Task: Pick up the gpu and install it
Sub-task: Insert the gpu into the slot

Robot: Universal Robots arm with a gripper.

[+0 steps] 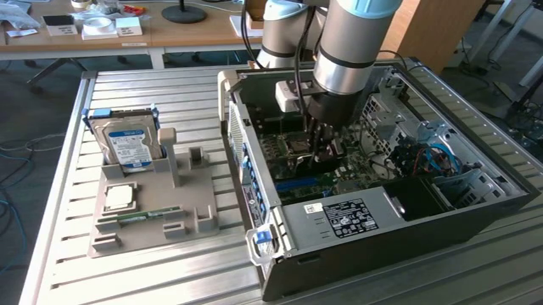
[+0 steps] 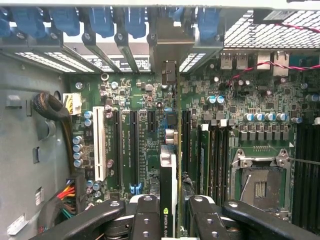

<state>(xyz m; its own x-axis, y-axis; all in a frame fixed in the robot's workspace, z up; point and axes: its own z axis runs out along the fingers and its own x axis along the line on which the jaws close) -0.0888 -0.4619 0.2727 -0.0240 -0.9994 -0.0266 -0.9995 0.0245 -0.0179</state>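
The gpu [image 2: 169,172] stands on edge over the green motherboard [image 2: 140,100], seen edge-on with a green logo label near my fingers. My gripper [image 2: 170,212] is shut on it, one black finger [image 2: 145,215] on each side. The card's far end reaches the metal bracket openings [image 2: 170,42] at the case's rear wall. It runs parallel to the black expansion slots [image 2: 120,145]; whether it is seated in one I cannot tell. In the exterior view my gripper [image 1: 327,152] reaches down inside the open computer case [image 1: 373,254], over the motherboard.
A white slot [image 2: 99,145], an open processor socket [image 2: 260,187] and a cable bundle [image 2: 50,107] surround the card. Left of the case in the exterior view, a grey holder [image 1: 144,235] carries a hard drive [image 1: 127,143], a processor [image 1: 119,197] and a memory stick [image 1: 149,216].
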